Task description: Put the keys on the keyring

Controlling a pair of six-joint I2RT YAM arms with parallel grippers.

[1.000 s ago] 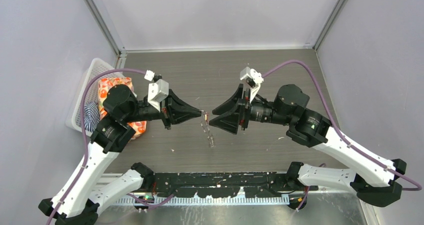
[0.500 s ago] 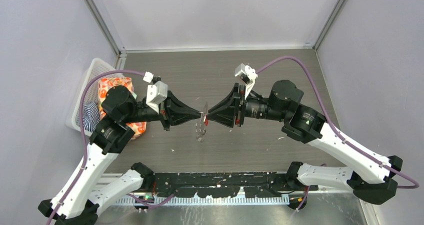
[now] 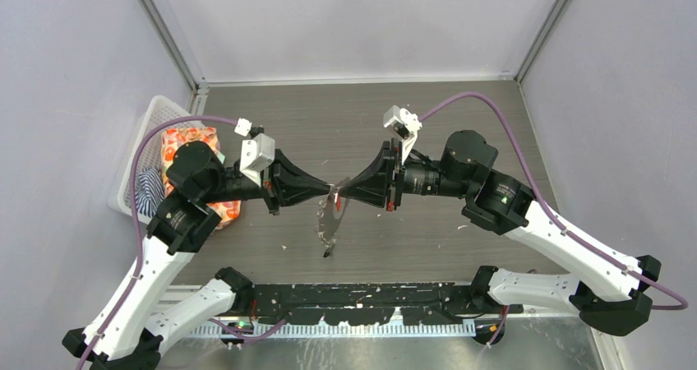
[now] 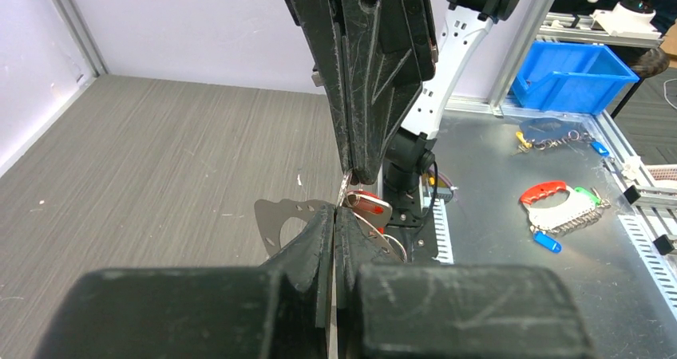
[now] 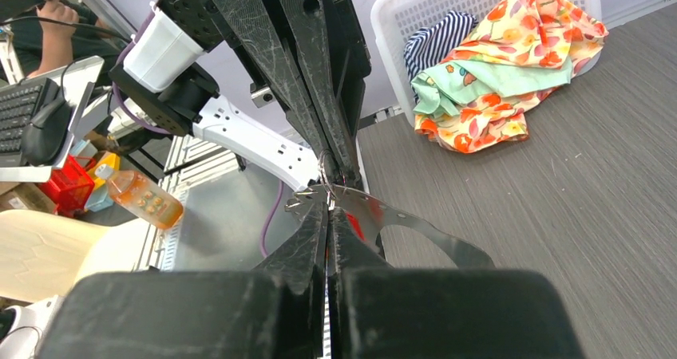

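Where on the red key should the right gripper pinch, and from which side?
Probably the red key's plastic head, across its flat faces, approaching from the right gripper's side: the head sits at its tip, while the left gripper and hanging keyring block the other.

A grey wood-grain table lies under soft, even light, closed in by pale lilac walls that meet at slim aluminium posts. At its left edge stands a white slatted basket holding floral and striped cloths. Beyond the near edge runs a metal bench bearing a blue bin.
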